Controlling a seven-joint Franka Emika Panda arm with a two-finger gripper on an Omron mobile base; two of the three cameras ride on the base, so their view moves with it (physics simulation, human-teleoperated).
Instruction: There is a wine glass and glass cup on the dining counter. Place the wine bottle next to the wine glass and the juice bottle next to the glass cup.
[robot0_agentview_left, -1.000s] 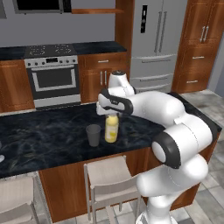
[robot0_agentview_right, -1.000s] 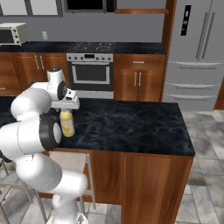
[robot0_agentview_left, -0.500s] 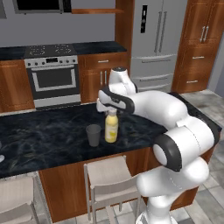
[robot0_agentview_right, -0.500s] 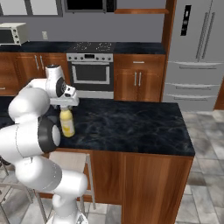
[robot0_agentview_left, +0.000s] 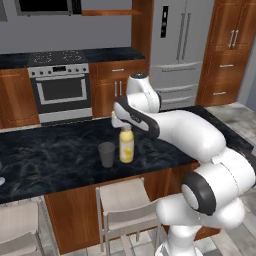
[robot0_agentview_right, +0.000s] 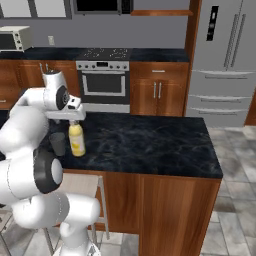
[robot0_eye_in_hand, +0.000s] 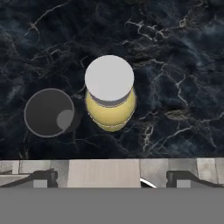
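So the juice bottle (robot0_agentview_left: 126, 144) is standing upright on the black marble desk (robot0_agentview_left: 55, 160), just beside the glass cup (robot0_agentview_left: 106, 154) but not touching it, there's a thin gap between them. From the right base view the bottle (robot0_agentview_right: 76, 139) sits to the right of the cup (robot0_agentview_right: 58, 143), both close to the stool-side edge of the desk (robot0_agentview_right: 155, 145). The fingers (robot0_eye_in_hand: 111, 179) are released, spread wide apart, hovering right above the bottle's pale cap with nothing between them. In the hand view you look straight down on the cap and yellow shoulder (robot0_eye_in_hand: 110, 94), with the grey cup (robot0_eye_in_hand: 49, 112) seen as a round rim next to it. A pale stool (robot0_agentview_left: 121, 199) sits under the desk edge, and the oven (robot0_agentview_left: 60, 92) and fridge (robot0_agentview_left: 176, 50) are across the kitchen
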